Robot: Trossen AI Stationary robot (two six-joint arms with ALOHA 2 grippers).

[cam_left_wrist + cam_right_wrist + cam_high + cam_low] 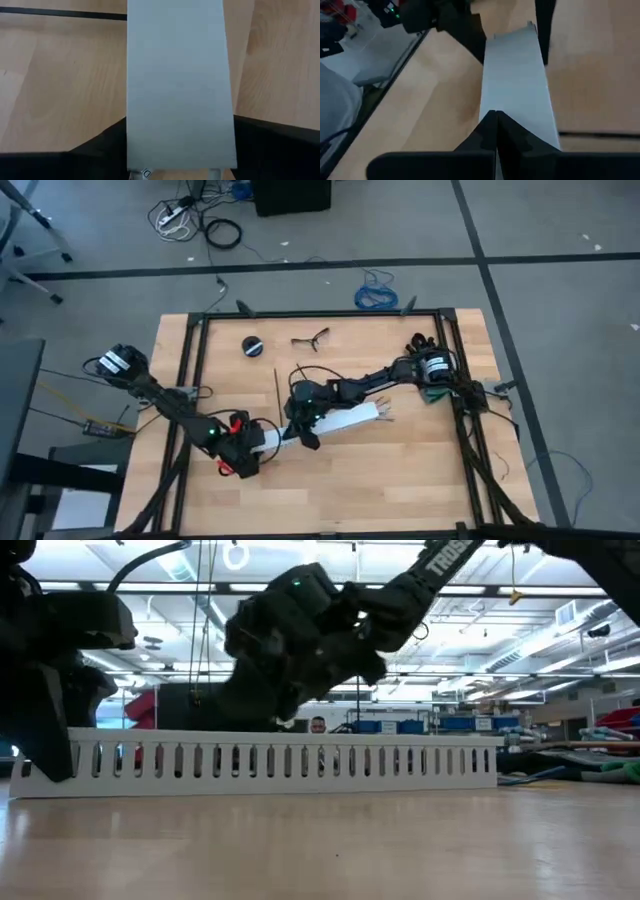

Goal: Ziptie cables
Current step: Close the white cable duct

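Cables hidden beneath white strip (345, 419).

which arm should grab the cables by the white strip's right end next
Right, probably. The left gripper is clamped on the white slotted strip at its far left end, while the right gripper is shut, empty, and nearer the cables.

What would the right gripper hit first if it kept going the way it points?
Probably the left gripper: the right gripper points along the white slotted strip, whose far end the left one holds. Depth unclear.
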